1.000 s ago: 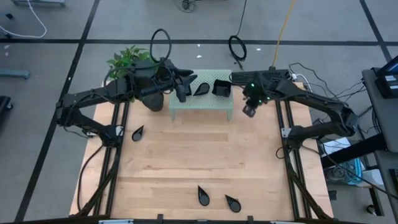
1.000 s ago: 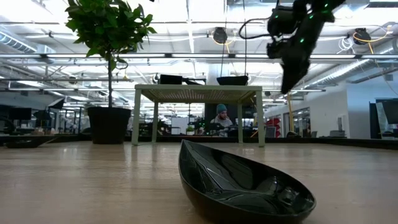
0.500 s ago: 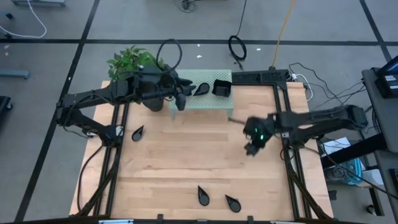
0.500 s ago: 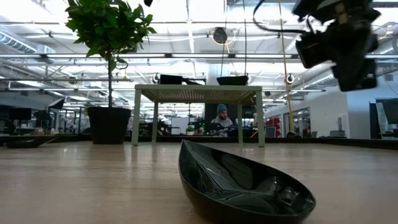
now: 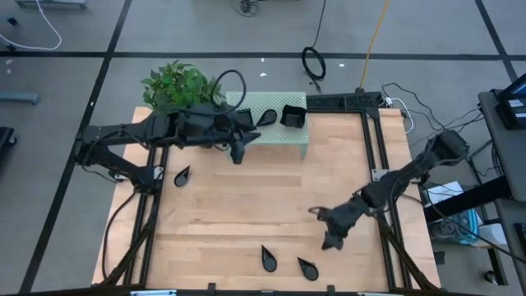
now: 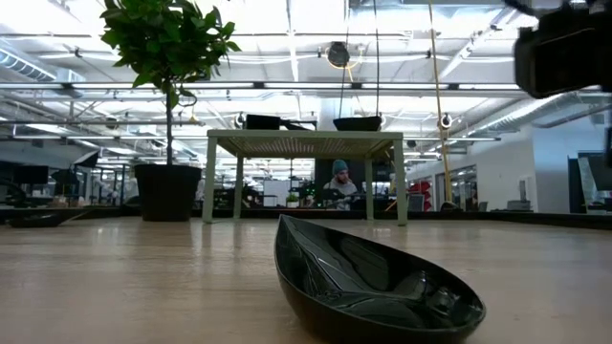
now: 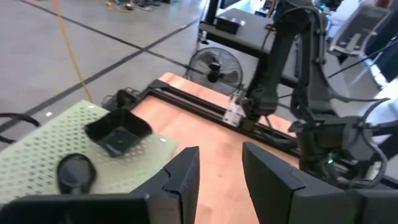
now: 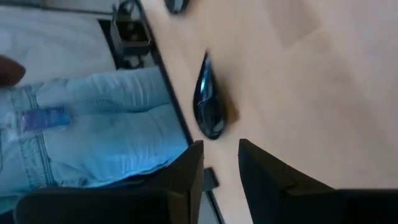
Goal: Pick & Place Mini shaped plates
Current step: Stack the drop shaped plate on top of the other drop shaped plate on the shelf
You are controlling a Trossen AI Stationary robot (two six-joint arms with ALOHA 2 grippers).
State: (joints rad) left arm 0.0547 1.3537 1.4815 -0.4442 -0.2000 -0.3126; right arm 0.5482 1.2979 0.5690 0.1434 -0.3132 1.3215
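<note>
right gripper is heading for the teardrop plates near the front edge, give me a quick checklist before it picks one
1. Right gripper empty with fingers apart: ok, its wrist view shows a gap and nothing held.
2. Target in sight: ok, a teardrop plate lies ahead of the fingers.
3. Plates free to lift: ok, the two front plates and lie apart on the table.
4. Gripper over a plate: not ok, it is beside them.
5. Left gripper out of the way: ok, by the green stand.
6. Surroundings: not ok, a person in jeans stands at the table edge.

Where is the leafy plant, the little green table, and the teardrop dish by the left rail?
Leafy green plant (image 5: 174, 85), high view, on its leaves.
Pale green perforated stand (image 5: 279, 138), high view, on its top.
Glossy black teardrop dish (image 5: 182, 175), high view, on its bowl.
</note>
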